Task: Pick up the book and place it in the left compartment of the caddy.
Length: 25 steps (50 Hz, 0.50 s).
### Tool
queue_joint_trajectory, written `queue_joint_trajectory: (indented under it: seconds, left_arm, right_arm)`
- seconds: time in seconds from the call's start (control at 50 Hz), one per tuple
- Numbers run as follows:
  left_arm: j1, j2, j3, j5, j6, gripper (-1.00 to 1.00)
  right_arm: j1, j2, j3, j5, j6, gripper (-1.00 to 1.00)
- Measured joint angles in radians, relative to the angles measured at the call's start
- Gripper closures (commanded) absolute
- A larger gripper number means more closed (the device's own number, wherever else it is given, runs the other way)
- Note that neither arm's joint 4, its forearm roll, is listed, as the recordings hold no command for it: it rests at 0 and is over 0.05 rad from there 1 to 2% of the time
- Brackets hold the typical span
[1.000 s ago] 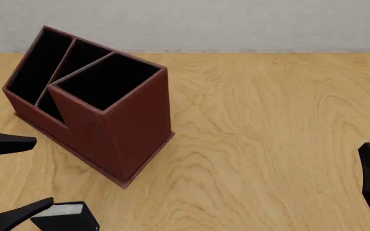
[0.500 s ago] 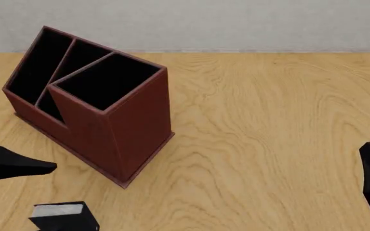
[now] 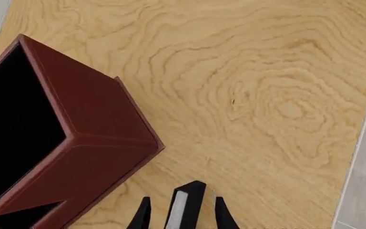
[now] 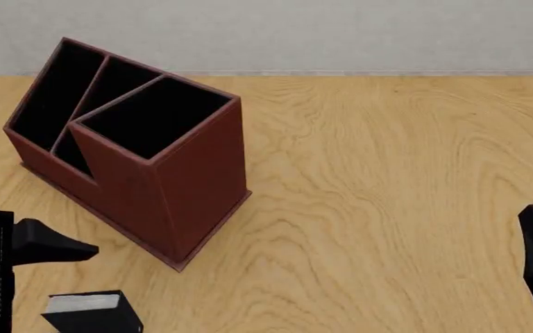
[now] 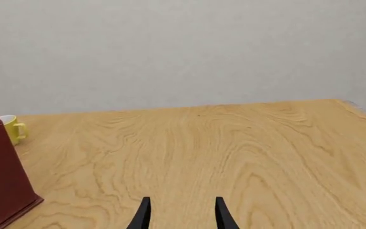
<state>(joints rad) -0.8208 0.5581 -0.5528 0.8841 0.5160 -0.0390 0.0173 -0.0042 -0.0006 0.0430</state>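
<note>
At the lower left edge of the front view the book (image 4: 94,311) stands on the table, its pale page edge upward, just below the left gripper (image 4: 35,246). In the left wrist view that gripper's fingers (image 3: 142,217) are spread on either side of the book (image 3: 184,206) with gaps both sides, so it holds nothing, apparently lining up for a grasp. At the right edge the right gripper (image 5: 180,213) idles, parted and empty. Further up, at upper left, the caddy (image 4: 192,180) sits skewed, its left compartment (image 4: 53,90) farthest back. The wooden table (image 4: 387,173) meets a plain grey wall (image 4: 341,35); a yellow mug (image 5: 11,129) shows in the right wrist view.
</note>
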Motion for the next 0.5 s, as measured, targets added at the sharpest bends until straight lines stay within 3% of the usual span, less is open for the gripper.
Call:
queue_joint_trajectory:
  seconds: [0.5]
  left_arm:
    - [0.073,0.038,0.048,-0.022,0.040,-1.00]
  right_arm:
    - [-0.004,-0.001,-0.001,0.001,0.008,-1.00]
